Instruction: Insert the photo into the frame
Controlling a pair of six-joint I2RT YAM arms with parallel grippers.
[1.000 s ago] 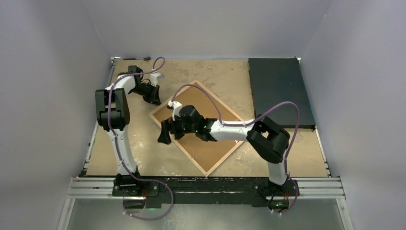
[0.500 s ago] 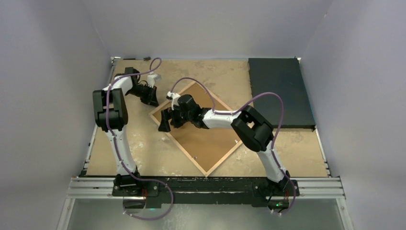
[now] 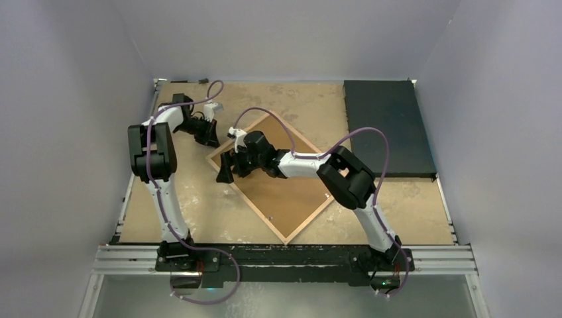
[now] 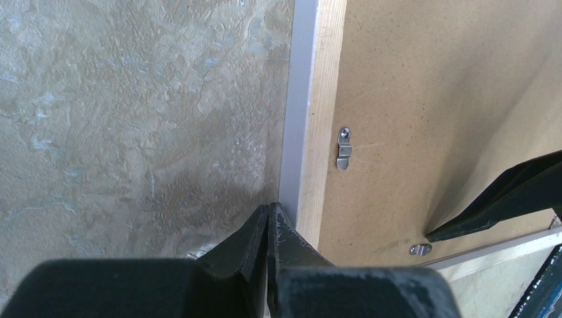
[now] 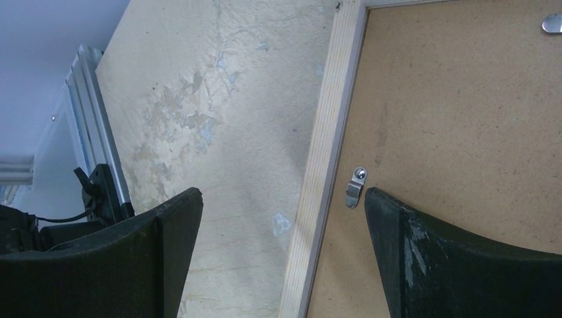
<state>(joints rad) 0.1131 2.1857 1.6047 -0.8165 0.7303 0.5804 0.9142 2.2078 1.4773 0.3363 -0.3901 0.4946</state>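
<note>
The frame (image 3: pixel 302 226) lies face down on the table, turned like a diamond, its light wood back edge (image 4: pixel 325 99) (image 5: pixel 331 112) up. A plain brown backing board (image 3: pixel 285 199) fills it. The photo is hidden in every view. My left gripper (image 3: pixel 209 136) (image 4: pixel 268 208) is shut on nothing, its tips down against the frame's silver outer edge near the left corner. My right gripper (image 3: pixel 225 173) (image 5: pixel 281 195) is open and hovers astride the frame's left edge, one finger over the table and the other over the board beside a metal clip (image 5: pixel 355 187).
A black mat (image 3: pixel 388 126) lies at the back right. More small metal clips (image 4: pixel 342 149) sit along the board's rim. One dark finger (image 4: pixel 504 205) of the right gripper shows in the left wrist view. The table surface (image 3: pixel 199 205) is worn and tan.
The right gripper has moved back along the frame's left edge toward its left corner, still open. The left gripper has shifted only slightly and closed fully.
</note>
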